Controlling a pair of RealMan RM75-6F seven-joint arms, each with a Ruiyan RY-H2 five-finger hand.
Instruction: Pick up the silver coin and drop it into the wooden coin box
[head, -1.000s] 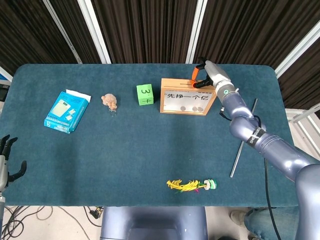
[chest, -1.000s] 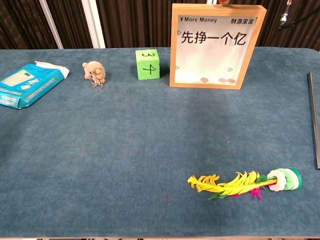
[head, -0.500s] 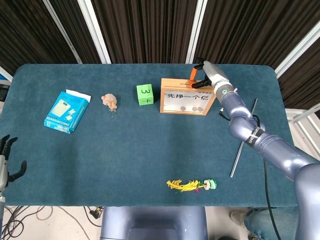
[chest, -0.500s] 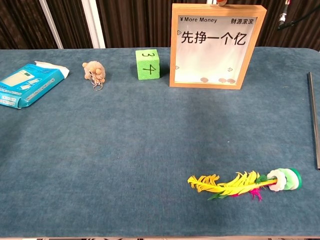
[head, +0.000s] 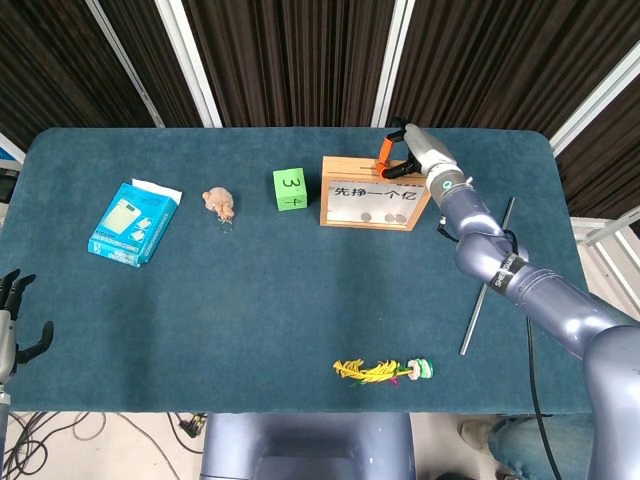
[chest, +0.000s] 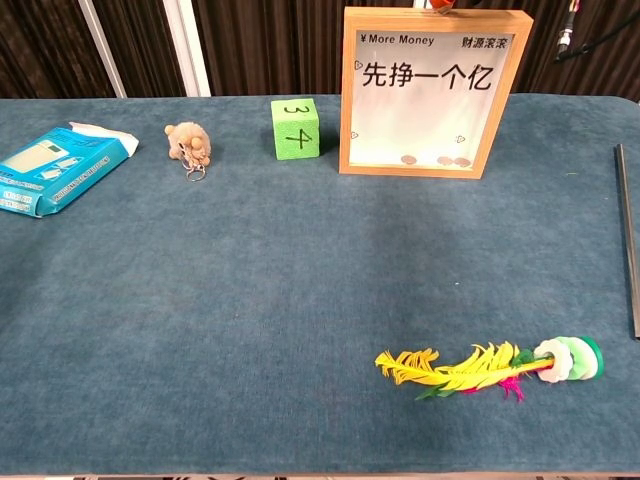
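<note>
The wooden coin box (head: 326, 192) stands upright at the back of the table, with a glass front and Chinese lettering. A few coins (chest: 435, 160) lie at its bottom behind the pane. My right hand (head: 402, 155) hovers at the box's top edge, near its right end, black fingers holding an orange object at the rim. In the chest view only part of the orange object (chest: 441, 5) shows above the box (chest: 345, 100). I see no silver coin in the fingers; it is too small or hidden. My left hand (head: 12, 322) hangs off the table's front left corner, fingers apart, empty.
A green foam cube (head: 290, 189) sits just left of the box. Further left lie a plush keychain (head: 219, 202) and a blue packet (head: 133, 222). A metal rod (head: 487, 277) lies at the right, and a yellow feather shuttlecock (head: 383, 370) near the front edge.
My right hand has shifted slightly left and back along the box's top edge. The left hand has not moved.
</note>
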